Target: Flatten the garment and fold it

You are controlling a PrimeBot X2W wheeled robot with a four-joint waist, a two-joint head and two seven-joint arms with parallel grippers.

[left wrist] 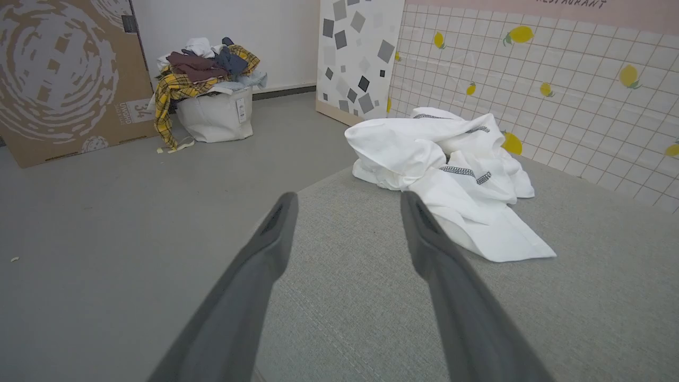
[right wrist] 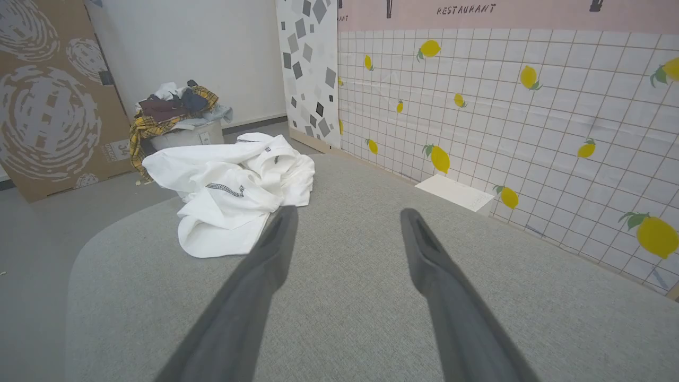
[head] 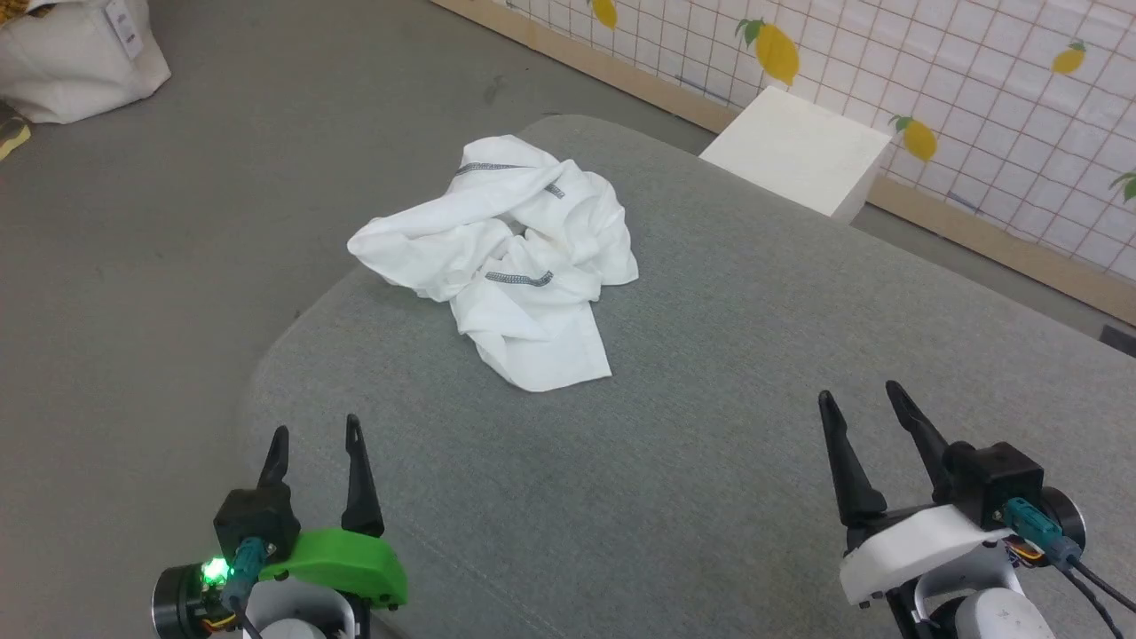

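The garment [head: 510,257], white with grey zigzag stitching, lies crumpled in a heap near the far left corner of the grey padded table [head: 710,444]. My left gripper [head: 316,430] hovers open over the table's near left edge, well short of the heap. At the near right my right gripper [head: 859,395] also stands open, nothing between its fingers. The left wrist view shows the garment [left wrist: 451,175] ahead and right of the open fingers. In the right wrist view the garment [right wrist: 233,185] sits ahead and to the left.
A white box [head: 799,146] stands on the floor beyond the table's far edge, against the lemon-tiled wall [head: 976,106]. A white laundry bag [left wrist: 215,114] heaped with clothes and a large cardboard panel [left wrist: 63,79] stand on the grey floor to the left.
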